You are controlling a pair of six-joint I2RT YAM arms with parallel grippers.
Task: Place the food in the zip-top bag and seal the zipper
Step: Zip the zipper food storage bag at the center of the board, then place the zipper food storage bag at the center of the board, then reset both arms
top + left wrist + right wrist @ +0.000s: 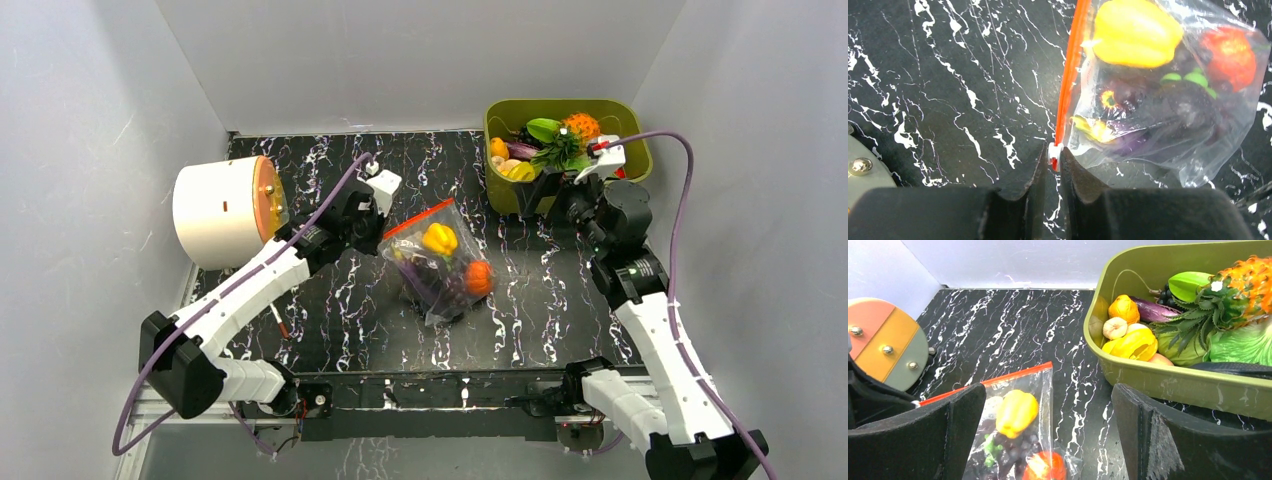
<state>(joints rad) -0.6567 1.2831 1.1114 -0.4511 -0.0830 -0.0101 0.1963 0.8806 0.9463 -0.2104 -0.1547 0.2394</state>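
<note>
Closest to the arm bases, the black tabletop [340, 325] with its white marble veining gives an open strip along the front edge, and there's more open marble to the left of the bag.

Left gripper [1054, 152] is clenched on the little white slider at the end of the zipper [1071, 75], the thin orange-red strip along the bag's mouth. I can't tell whether the seam is pressed shut all the way.

The zip-top bag [1213, 145] is held up by its zipper end mid-table, well apart from the walls. It's clear and crinkly, with its mouth facing far-left. Inside are:
- a smooth yellow pepper [1135, 32] up by the zipper
- a bumpy orange-red round piece [1230, 55] on the right side
- dark purple grapes [1178, 115] with some green bits

They're all bunched up and touching each other.

Right gripper [1048, 390] is released, black pads spread wide, hanging just in front of the bin's near wall. A lane of marble runs between the bag and the bin.

Further back on the right, the olive-green bin [1158, 377] sits in the corner by the walls. It's hard plastic with a rounded rim, piled with toy produce:
- a spiky pineapple [1248, 275]
- a purple eggplant [1154, 311]
- a garlic bulb [1114, 327]
- a curled yellow piece [1130, 344]

Far left, a white drum [215, 215] lies on its side near the wall. Its face has orange, yellow and grey-green segments with screws.
</note>
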